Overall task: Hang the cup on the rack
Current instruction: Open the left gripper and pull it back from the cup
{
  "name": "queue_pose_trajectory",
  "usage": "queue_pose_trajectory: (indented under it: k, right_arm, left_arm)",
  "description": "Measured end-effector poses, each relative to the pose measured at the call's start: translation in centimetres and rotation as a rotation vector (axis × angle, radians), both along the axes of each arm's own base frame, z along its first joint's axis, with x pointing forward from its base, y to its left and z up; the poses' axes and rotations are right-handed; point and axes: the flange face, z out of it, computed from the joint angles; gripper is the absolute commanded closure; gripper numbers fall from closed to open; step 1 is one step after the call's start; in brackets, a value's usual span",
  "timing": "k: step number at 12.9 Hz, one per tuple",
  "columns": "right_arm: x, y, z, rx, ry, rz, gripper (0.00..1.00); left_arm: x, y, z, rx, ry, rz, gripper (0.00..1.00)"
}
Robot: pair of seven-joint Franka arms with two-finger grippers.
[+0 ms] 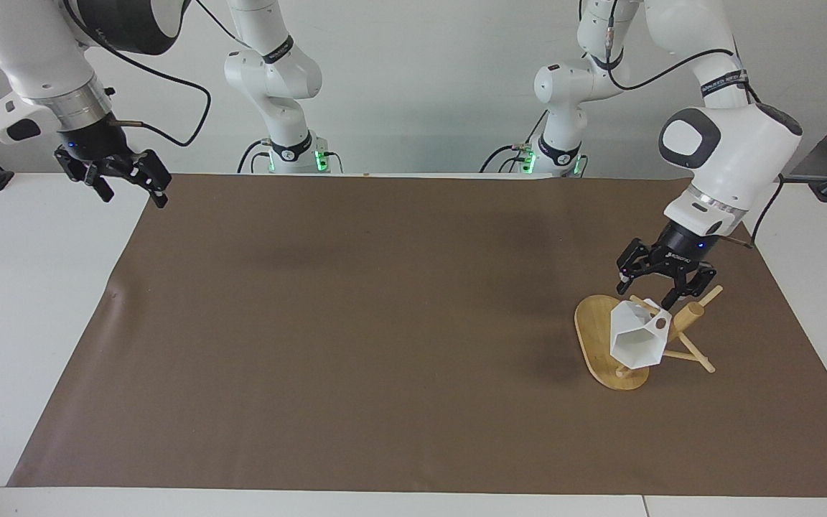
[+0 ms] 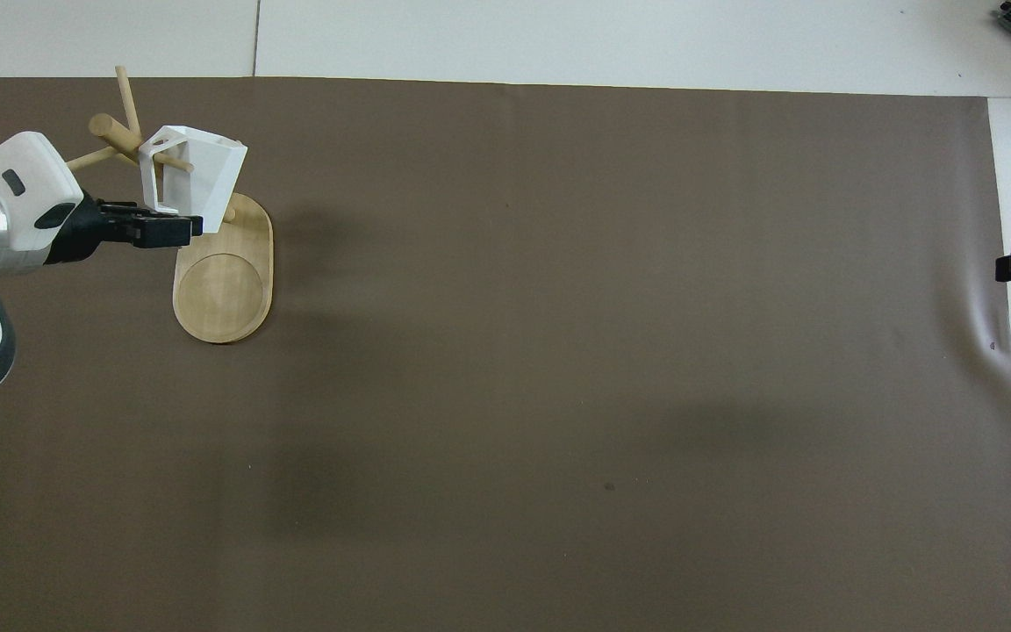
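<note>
**End effector clear of the cup, cup on its peg**

The left end effector hangs just above the rack, its two fingers spread apart with nothing between them and a visible gap down to the cup. The right end effector waits in the air over the middle of the counter's edge at the right arm's end, fingers also apart and empty.

The rack stands on the brown mat near the counter's edge at the left arm's end, its oval base flat and its thick post leaning away from the robots. Thin pegs stick out from the post. The white faceted cup hangs tilted on one peg, which passes through the hole in its flat handle, the hexagonal mouth turned downward and toward the counter's edge farthest from the robots.
</note>
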Motion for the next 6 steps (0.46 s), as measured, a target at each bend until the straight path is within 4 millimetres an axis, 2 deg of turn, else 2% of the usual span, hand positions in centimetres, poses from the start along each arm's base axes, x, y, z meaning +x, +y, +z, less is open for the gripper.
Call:
queue_pose_trajectory:
  k: [3, 6]
  right_arm:
    - [0.0, 0.0, 0.0, 0.0, 0.001, 0.0, 0.0]
    - [0.0, 0.0, 0.0, 0.0, 0.001, 0.0, 0.0]
  left_arm:
    - [-0.1, -0.1, 0.5, 0.001, 0.022, -0.015, 0.0]
    - [-1.1, -0.1, 2.7, 0.052, 0.044, -0.051, 0.0]
